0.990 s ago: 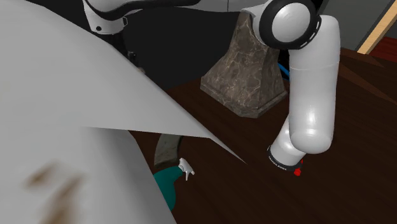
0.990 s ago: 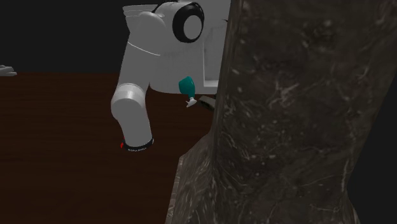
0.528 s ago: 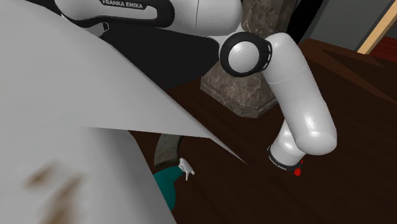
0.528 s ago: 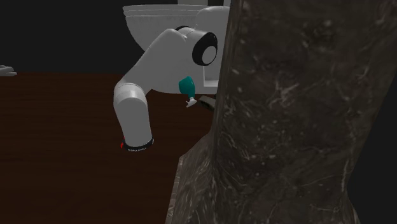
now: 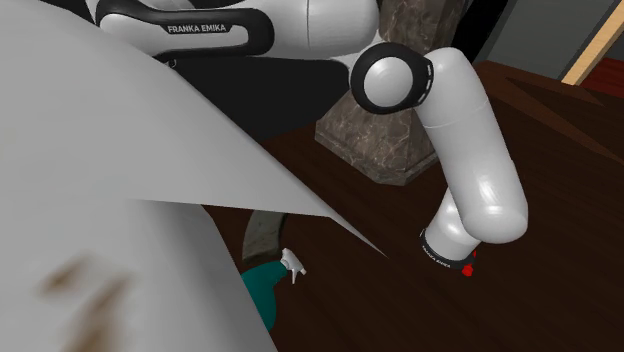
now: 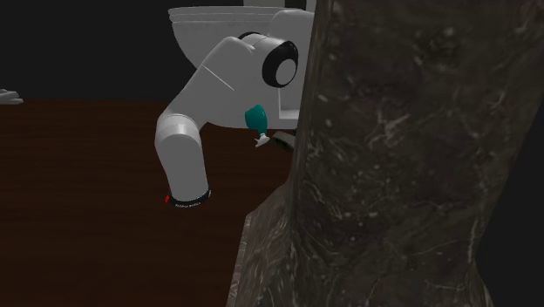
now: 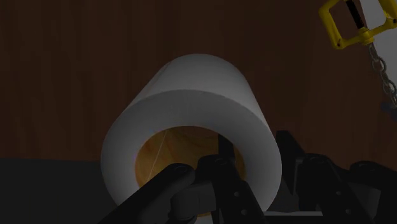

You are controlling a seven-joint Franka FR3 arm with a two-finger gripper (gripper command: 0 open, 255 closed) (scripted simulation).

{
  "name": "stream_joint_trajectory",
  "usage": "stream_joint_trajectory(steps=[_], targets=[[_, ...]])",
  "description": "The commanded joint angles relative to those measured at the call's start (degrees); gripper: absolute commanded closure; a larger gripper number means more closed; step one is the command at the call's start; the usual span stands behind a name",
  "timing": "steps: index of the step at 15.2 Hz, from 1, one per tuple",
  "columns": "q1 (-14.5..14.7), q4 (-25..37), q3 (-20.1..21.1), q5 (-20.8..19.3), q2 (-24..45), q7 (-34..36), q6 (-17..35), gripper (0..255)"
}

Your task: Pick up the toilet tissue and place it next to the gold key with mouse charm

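Toilet tissue (image 7: pixel 191 102): one roll, a smooth matte white cylinder with a tan cardboard core. Its open end is facing the wrist camera and its body is running away from it. The roll is sitting right up against the gripper (image 7: pixel 222 184), whose black linkage is crossing in front of the lower rim and the mouth of the core. The picture is dim there, and I cannot tell how far the gripper is open or whether it is actually clamping the roll.

Gold key (image 7: pixel 347 41): one, with a bright yellow squared bow and a hollow centre. It is lying on the table (image 7: pixel 76 63) beyond the roll and well apart from it. One grey link chain (image 7: pixel 380 67) is trailing off the key.

The table is showing as dark brown wood with a long straight grain.

In the shoulder view the arm (image 5: pixel 475 160), glossy white with dark joints, is bending down to the table and ending in a black wrist ring with a red spot.

Stone block (image 5: pixel 385 120): one, veined grey-brown like marble and flaring at the base. It is standing on the table behind the arm.

Spray bottle (image 5: pixel 265 285): one, with a teal body and a white nozzle, near the shoulder view's lower edge.

A big pale grey sheet-like shape (image 5: pixel 110 170) with a sharp point is covering the shoulder view's left.
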Motion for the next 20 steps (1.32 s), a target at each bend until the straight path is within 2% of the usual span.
stream_joint_trajectory(steps=[1,11,19,20], targets=[[-0.32,-2.17,0.04,0.02,-0.38,0.2,1.81,255],[-1.37,-10.01,-0.13,-0.28,-0.14,0.8,9.69,255],[-1.37,-10.01,-0.13,-0.28,-0.14,0.8,9.69,255],[-1.36,-9.94,-0.14,-0.29,-0.1,0.79,9.67,0]])
